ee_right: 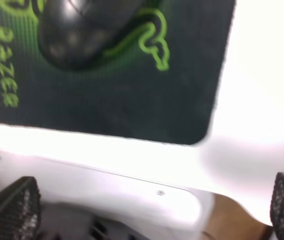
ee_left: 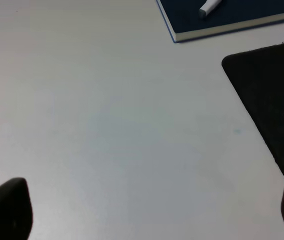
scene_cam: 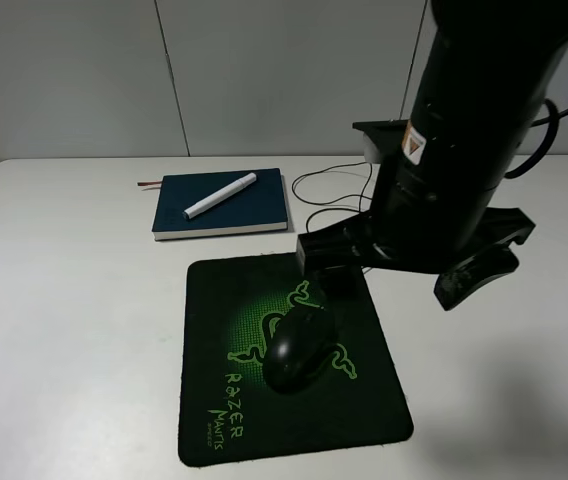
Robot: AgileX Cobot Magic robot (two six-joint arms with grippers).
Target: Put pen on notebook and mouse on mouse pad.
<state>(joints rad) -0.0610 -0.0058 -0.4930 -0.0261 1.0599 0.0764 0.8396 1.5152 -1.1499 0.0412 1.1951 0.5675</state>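
Apparently complete: pen (scene_cam: 220, 196) on notebook (scene_cam: 222, 205), mouse (scene_cam: 298, 349) on mouse pad (scene_cam: 289, 362); right gripper (ee_right: 152, 207) spread, empty, needing only withdrawal; left gripper open, empty.

Flat matte white tabletop (scene_cam: 74, 330) fills most of the exterior high view, evenly lit, soft shadows only. Directly behind the tabletop: pale grey panelled wall (scene_cam: 264, 70) with thin dark vertical seams. Right wrist view shows the tabletop's rounded white front edge (ee_right: 132, 192), small screw in it, brown surface (ee_right: 229, 220) below that edge.
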